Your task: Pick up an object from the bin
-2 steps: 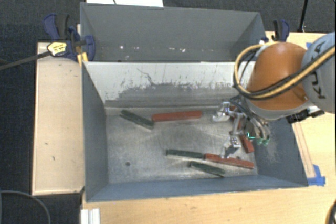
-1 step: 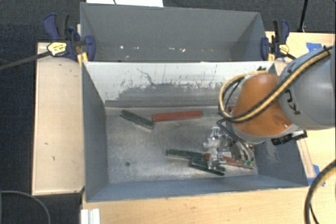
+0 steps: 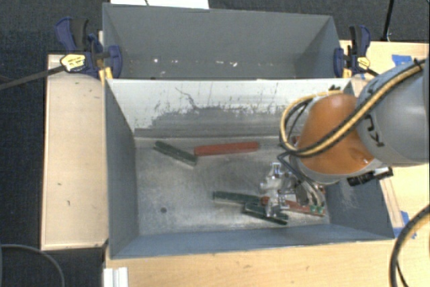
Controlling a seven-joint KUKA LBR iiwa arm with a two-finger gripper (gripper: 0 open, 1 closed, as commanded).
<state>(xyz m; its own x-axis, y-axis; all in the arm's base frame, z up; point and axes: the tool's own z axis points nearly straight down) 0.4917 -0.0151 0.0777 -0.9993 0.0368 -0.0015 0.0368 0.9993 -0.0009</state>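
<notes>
I see the gripper low over the floor of the grey metal bin, and the things nearest it are a small cluster. A thin dark green strip lies flat on the floor and runs out leftwards from under the gripper; its right end is hidden beneath the metal parts, so I cannot say if it is touched. Just below the gripper, toward the bin's near wall, lies a shorter dark piece, slanted. Just right of the gripper is a small red-and-green bit, too small for me to name. From this angle I cannot tell whether the gripper is spread or closed, and I see nothing clearly held in it.

Up and left of the gripper, well apart from it, a long red-brown bar lies along the foot of the far wall. A dark green flat stick lies at that bar's left end, further left of the gripper, tilted slightly.

Above and right of the gripper sits the arm's orange cover, looped with yellow-and-black cables.
</notes>
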